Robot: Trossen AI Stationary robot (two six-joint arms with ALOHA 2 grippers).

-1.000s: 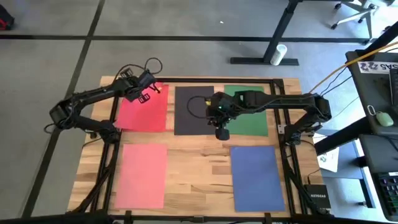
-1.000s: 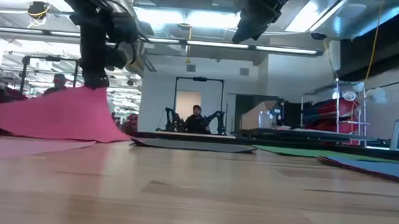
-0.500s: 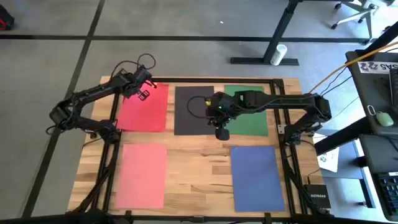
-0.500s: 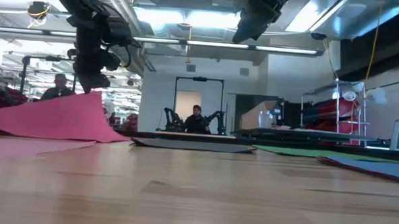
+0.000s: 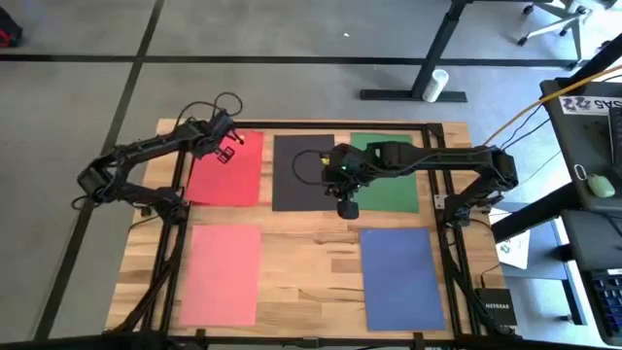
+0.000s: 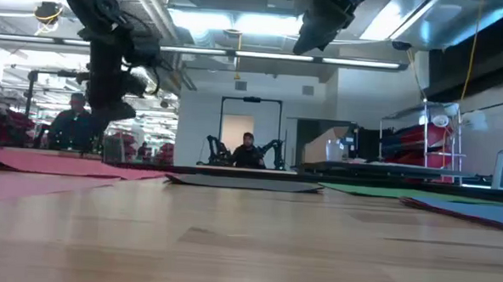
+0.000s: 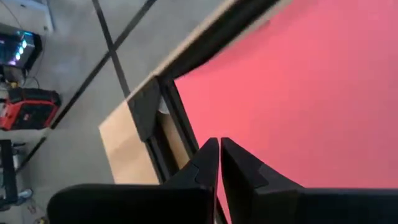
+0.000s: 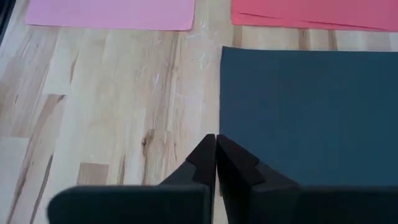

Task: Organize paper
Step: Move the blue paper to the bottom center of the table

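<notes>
Five sheets are lying flat on the wooden surface (image 5: 311,255), and the black sheet (image 5: 303,173) in the middle of the far row is serving as the landmark here. The red sheet (image 5: 226,169) is lying just to the left of the black sheet, with a narrow strip of wood showing between them, and the green sheet (image 5: 387,175) is lying just to its right. The pink sheet (image 5: 223,273) is lying in the near row, left of and nearer than the black sheet, directly below the red one in the high view. The blue sheet (image 5: 401,276) is lying in the near row to the right, below the green one. The left gripper (image 5: 226,149) is hovering over the far part of the red sheet; in the left wrist view its jaws are pressing together with only a hairline slit between them and are holding nothing. The right gripper (image 5: 346,208) is hanging over the near right corner of the black sheet, its jaws likewise closed together and gripping nothing. In the low view a person (image 6: 248,149) is sitting far behind the surface.
</notes>
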